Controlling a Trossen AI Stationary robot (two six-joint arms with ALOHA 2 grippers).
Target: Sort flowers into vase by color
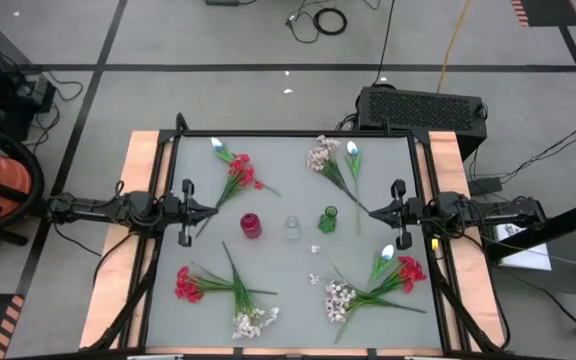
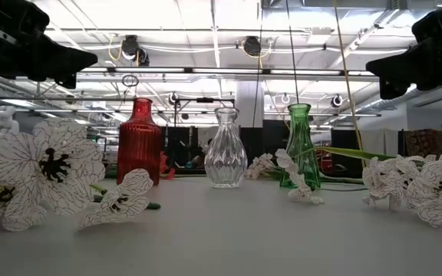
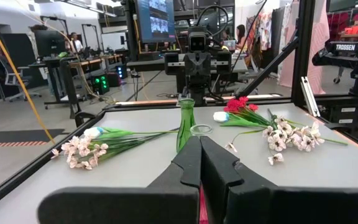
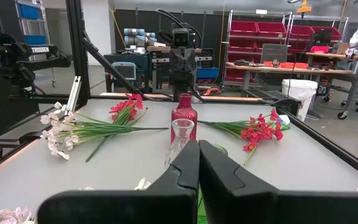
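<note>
1. Three vases stand in a row mid-table: a red vase, a clear glass vase and a green vase, none holding a flower.
2. The flowers lie in four loose bunches toward the table corners. At the far left, a red bloom cluster lies with a white tulip-like bud beside it.
3. At the far right, a pinkish-white blossom cluster lies next to another white bud, their stems running toward the right arm.
4. At the near left, a second red cluster and a pinkish-white sprig share crossing green stems.
5. At the near right, a red cluster, a white bud and a pinkish-white cluster lie together; a few loose blossoms lie apart from them.
6. The left gripper hangs above the table just left of the red vase, fingers pressed together, holding nothing.
7. The right gripper hangs just right of the green vase, fingers likewise closed and empty, over the stem ends of the far-right bunch.
8. All bunches lie well apart from both grippers' tips except those stems and a long stem of the far-left bunch.
</note>
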